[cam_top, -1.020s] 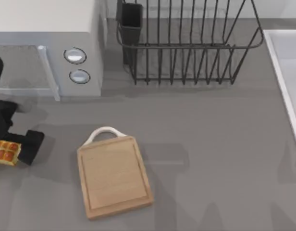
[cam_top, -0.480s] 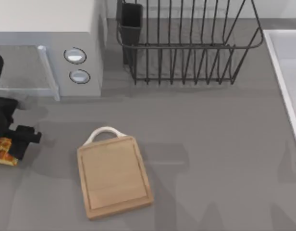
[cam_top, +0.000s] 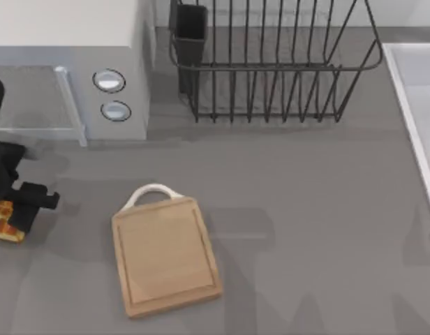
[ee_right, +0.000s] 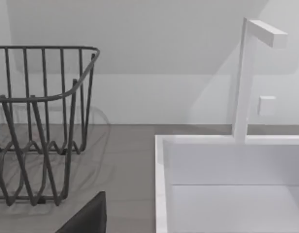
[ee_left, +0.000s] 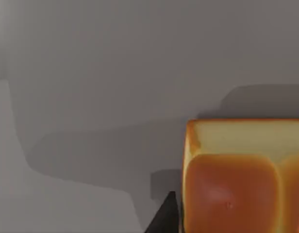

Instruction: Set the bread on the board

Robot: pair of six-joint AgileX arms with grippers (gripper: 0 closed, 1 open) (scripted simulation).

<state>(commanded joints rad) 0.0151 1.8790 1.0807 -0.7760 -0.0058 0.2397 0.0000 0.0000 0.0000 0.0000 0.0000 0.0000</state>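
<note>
The bread (cam_top: 1, 222), a small golden-orange block of rolls, lies on the table at the far left edge of the top view. My left gripper (cam_top: 17, 211) is directly over it and covers its right part. In the left wrist view the bread (ee_left: 237, 184) is very close, with a dark gripper part right against its pale side. The board (cam_top: 166, 255), light wood with a white loop handle (cam_top: 153, 191), lies flat to the right of the bread, with nothing on it. A dark corner of my right gripper (ee_right: 86, 217) shows in the right wrist view, near the sink.
A grey microwave-like appliance (cam_top: 75, 77) stands behind the left arm. A black wire dish rack (cam_top: 271, 63) is at the back centre. A white sink (cam_top: 417, 112) with a tap (ee_right: 249, 77) runs along the right edge. Bare grey table lies between the board and the sink.
My left gripper has shifted left and settled over the bread, covering more of it. The bread has slid slightly left. The board has not moved.
</note>
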